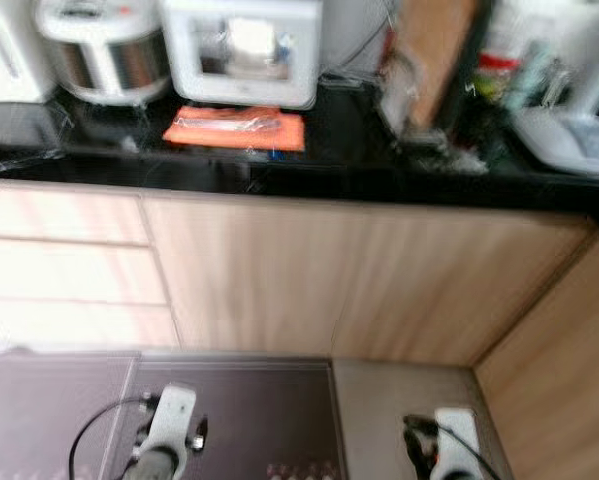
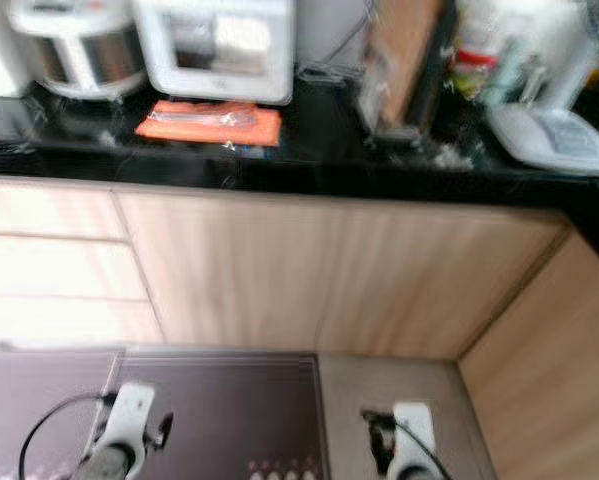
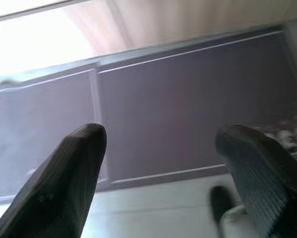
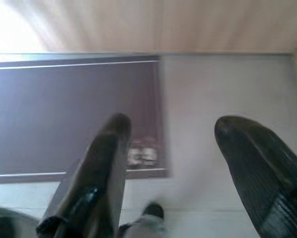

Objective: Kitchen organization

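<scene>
Cabinets (image 1: 359,280) of pale wood grain fill the middle of what the robot faces, flat-fronted, with drawers (image 1: 64,270) stacked on the left and a second run turning the corner at the right. Above them runs the worktop (image 1: 359,150), glossy black and reflective, where the things to be organized sit well out of reach of both arms.

On the floor lies a dark purple mat (image 1: 229,410) with a thin pale border line, matte and soft-looking, beside bare grey floor (image 1: 399,400).

Along the back of the worktop stand a rounded silver-and-white rice cooker (image 1: 104,45), a boxy white appliance (image 1: 244,50) with a window in its front, an upright brown board (image 1: 434,55) and a shallow white tray (image 1: 574,140). Just in front of the boxy appliance lies a flat orange packet (image 1: 237,127), crinkly and probably slippery to pinch.

Both arms hang low, the left over the mat and the right over the bare floor. The left end effector (image 3: 158,163) has its two black fingers spread wide with nothing between them; the right end effector (image 4: 188,163) is likewise spread and empty, its fingers ribbed on the inner face.

The view is blurred, so I judge the robot is approaching. It would do well to square up close to the cabinets and stop before raising an arm, then lift clear of the worktop edge.
</scene>
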Robot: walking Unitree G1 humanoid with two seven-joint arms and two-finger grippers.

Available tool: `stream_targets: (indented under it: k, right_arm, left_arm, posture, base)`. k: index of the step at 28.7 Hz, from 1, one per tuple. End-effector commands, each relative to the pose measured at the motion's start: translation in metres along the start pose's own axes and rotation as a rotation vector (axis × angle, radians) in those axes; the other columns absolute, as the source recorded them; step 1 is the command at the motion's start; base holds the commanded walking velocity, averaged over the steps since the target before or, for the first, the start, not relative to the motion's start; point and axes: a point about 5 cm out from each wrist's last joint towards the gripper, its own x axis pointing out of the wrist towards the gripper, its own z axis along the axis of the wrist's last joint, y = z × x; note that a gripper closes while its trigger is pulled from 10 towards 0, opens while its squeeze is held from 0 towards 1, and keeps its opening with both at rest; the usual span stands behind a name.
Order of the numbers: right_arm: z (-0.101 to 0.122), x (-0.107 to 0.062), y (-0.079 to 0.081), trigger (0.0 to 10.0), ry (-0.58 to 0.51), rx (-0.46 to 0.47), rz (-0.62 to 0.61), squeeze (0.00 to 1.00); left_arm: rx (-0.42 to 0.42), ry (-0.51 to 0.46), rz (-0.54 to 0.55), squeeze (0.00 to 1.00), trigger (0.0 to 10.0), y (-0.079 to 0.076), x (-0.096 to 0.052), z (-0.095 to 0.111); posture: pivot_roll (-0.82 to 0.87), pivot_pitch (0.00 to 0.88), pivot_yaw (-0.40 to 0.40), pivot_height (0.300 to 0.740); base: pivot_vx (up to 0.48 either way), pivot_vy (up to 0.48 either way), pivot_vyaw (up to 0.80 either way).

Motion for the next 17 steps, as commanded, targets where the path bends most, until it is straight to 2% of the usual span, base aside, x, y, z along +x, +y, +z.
stream_targets:
  k: [1,4,8,13,16,17]
  right_arm:
    - [-0.008,-0.003,-0.013,10.0,0.036,0.002,-0.044,0.0]
    - [-0.009,-0.003,-0.012,10.0,0.045,0.002,-0.047,0.0]
    - [-0.007,-0.001,-0.008,10.0,0.05,0.029,-0.04,0.0]
    - [-0.007,-0.001,-0.009,10.0,0.055,0.033,-0.048,0.0]
    - [-0.008,-0.001,-0.008,10.0,0.046,-0.013,-0.028,0.0]
    - [-0.008,-0.001,-0.008,10.0,0.046,-0.028,-0.024,0.0]
  left_arm:
    - [-0.018,0.018,-0.013,0.0,10.0,-0.006,0.001,-0.001]
    - [-0.032,0.045,0.004,0.0,10.0,-0.004,0.0,-0.005]
    - [-0.003,0.09,-0.009,0.0,10.0,-0.005,-0.002,-0.014]
    - [-0.007,0.112,0.0,0.0,10.0,-0.003,-0.004,-0.02]
    - [-0.007,0.113,0.002,0.0,10.0,-0.002,-0.005,-0.022]
    - [-0.007,0.113,0.004,0.0,10.0,-0.002,-0.005,-0.022]
  posture:
    - [0.1,0.0,-0.059,0.74]
    - [0.1,0.0,-0.06,0.74]
    - [0.1,0.0,-0.058,0.74]
    - [0.11,0.0,-0.053,0.74]
    - [0.12,0.0,-0.054,0.74]
    - [0.12,0.0,-0.054,0.74]
  base:
    - [0.0,0.472,0.0]
    - [0.0,0.472,0.0]
    - [0.0,0.469,0.0]
    - [0.0,0.466,-0.72]
    - [0.0,0.465,0.0]
    - [0.0,0.465,0.8]
